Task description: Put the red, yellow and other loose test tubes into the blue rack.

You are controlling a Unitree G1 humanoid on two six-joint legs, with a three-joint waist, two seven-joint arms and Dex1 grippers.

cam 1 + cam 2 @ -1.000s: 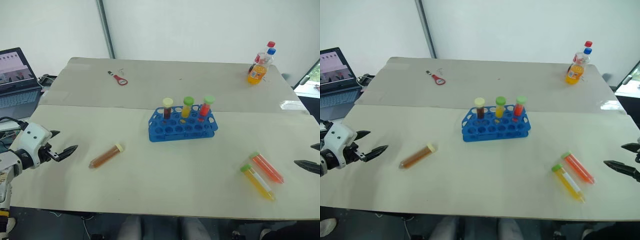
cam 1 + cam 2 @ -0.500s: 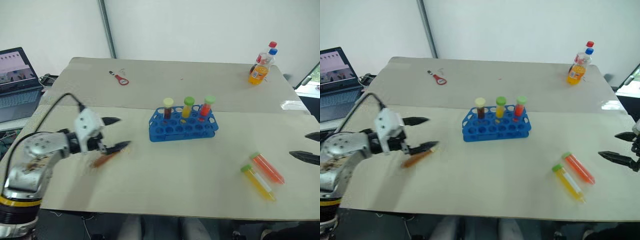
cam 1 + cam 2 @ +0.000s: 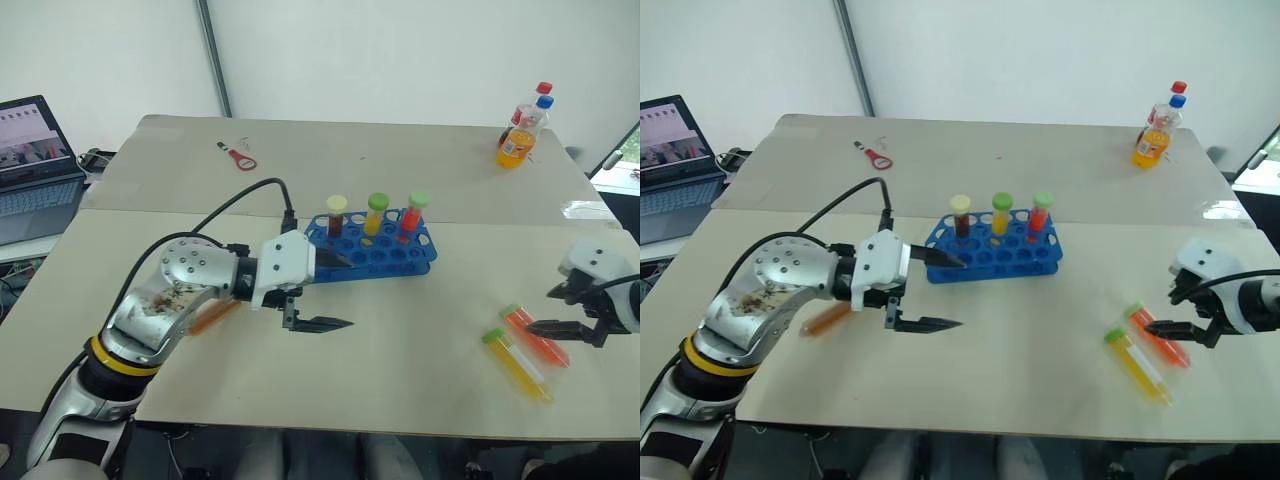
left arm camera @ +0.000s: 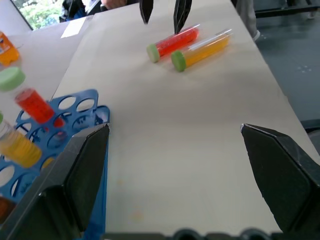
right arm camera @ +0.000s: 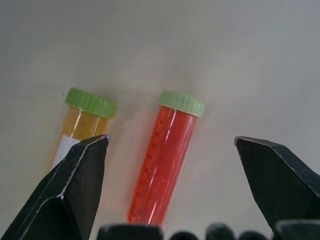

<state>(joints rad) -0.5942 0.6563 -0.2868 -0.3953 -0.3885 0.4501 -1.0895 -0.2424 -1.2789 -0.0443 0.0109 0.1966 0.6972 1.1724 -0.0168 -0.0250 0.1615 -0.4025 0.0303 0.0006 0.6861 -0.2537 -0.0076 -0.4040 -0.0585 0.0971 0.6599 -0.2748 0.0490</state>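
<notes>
Table (image 3: pixel 400 350) with rack (image 3: pixel 372 259), tubes (image 3: pixel 520 350)

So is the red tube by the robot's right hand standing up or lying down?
Lying down. The red tube lies flat on the table beside the yellow tube, not in the blue rack.

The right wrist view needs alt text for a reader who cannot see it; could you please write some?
The right end effector hangs open over a pale table, its two black fingers spread either side of a red test tube with a green cap. A yellow test tube, also green-capped, lies beside it.
</notes>
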